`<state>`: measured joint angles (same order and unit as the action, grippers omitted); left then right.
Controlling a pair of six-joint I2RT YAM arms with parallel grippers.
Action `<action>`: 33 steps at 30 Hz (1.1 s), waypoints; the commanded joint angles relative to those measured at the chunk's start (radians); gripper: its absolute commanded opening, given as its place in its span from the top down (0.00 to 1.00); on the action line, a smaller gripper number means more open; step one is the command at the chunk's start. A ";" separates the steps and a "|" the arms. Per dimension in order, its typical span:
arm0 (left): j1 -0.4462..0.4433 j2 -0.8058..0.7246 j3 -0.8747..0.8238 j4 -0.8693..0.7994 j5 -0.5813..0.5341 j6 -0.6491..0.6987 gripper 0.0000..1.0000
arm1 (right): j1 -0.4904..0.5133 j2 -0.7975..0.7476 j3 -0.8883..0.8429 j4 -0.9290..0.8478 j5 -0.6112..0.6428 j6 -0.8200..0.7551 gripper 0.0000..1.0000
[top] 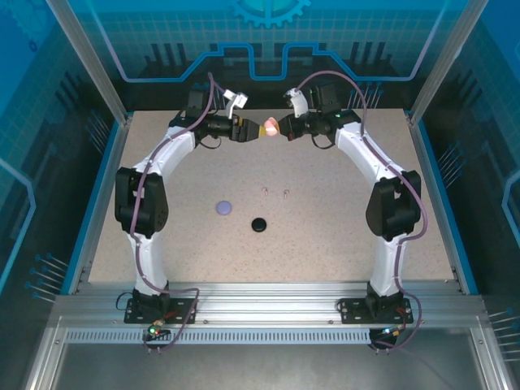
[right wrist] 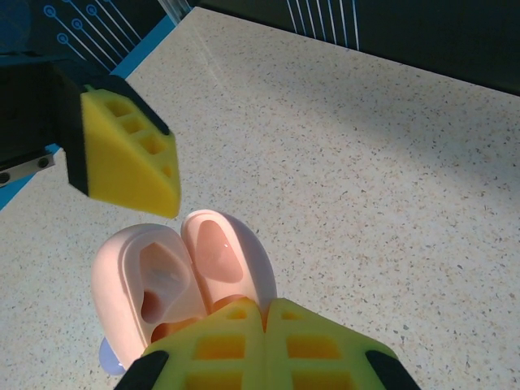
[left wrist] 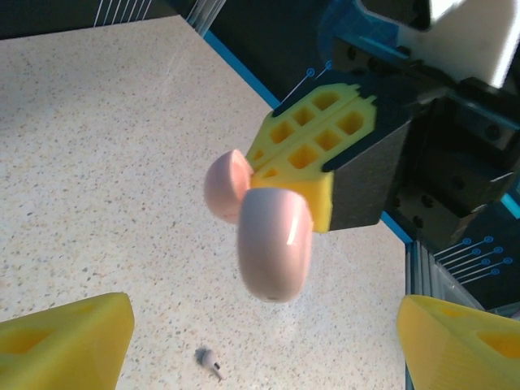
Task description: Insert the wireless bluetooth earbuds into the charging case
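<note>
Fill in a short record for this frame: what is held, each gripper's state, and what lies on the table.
held item: pink case, hinged open, lifted above the table
right gripper: shut on the pink case
left gripper: open, facing the case, not gripping it
on table: lavender case, black case, two earbuds lying side by side, apart from both cases
earbud colour: pale

The right gripper hides part of the pink case. Two earbuds on the counter are pale.
</note>
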<state>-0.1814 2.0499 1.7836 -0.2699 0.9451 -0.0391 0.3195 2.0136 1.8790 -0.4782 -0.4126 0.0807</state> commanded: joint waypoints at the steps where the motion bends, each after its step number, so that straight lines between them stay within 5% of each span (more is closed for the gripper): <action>1: 0.019 0.041 0.070 -0.105 0.059 0.062 0.14 | -0.007 0.032 0.040 0.025 -0.033 -0.016 1.00; 9: 0.025 0.119 0.179 -0.220 0.096 0.110 0.14 | 0.023 0.068 0.078 0.044 -0.043 -0.005 1.00; 33: 0.034 0.167 0.243 -0.288 0.197 0.138 0.42 | 0.056 0.102 0.137 -0.043 -0.053 -0.077 1.00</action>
<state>-0.1570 2.1975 1.9842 -0.5194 1.0981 0.0643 0.3664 2.1052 1.9789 -0.4812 -0.4377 0.0387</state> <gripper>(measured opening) 0.581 0.043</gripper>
